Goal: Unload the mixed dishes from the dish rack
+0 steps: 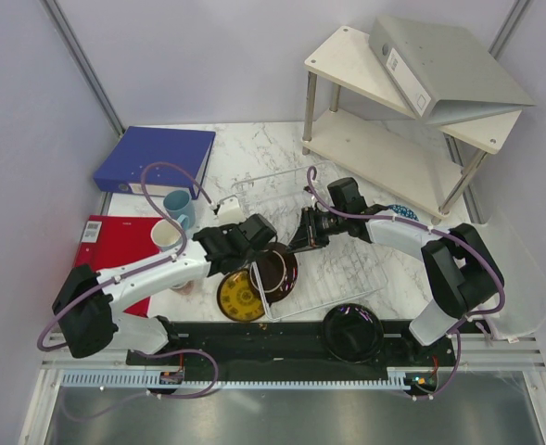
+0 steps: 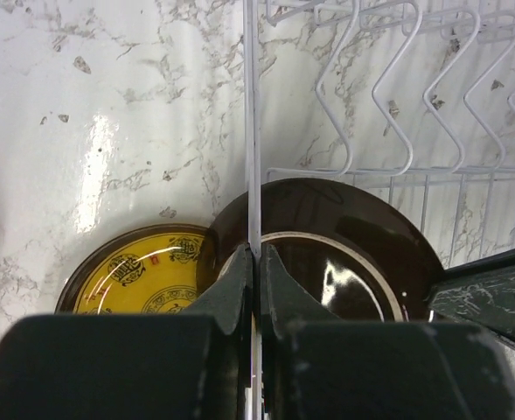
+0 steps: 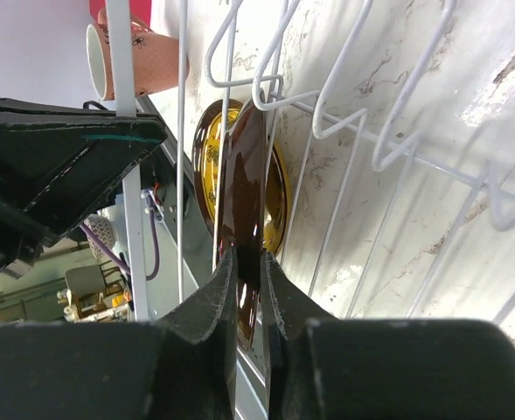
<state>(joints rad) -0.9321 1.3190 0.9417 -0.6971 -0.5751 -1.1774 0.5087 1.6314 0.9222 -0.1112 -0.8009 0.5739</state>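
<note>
Dark plate (image 1: 277,269), centre frame, tilted at the left edge of the dish rack (image 1: 347,273): stiff, glossy, breakable; right fingers (image 3: 218,289) pinch its rim; left fingers (image 2: 235,280) clamp a rack wire.

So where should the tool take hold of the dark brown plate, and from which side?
By its thin rim, from the right, over the dish rack, as the right tool does now: the dark brown plate shows edge-on between its fingers. The left side is taken: the left tool is shut on the rack's wire rim, and the yellow plate sits there.
</note>
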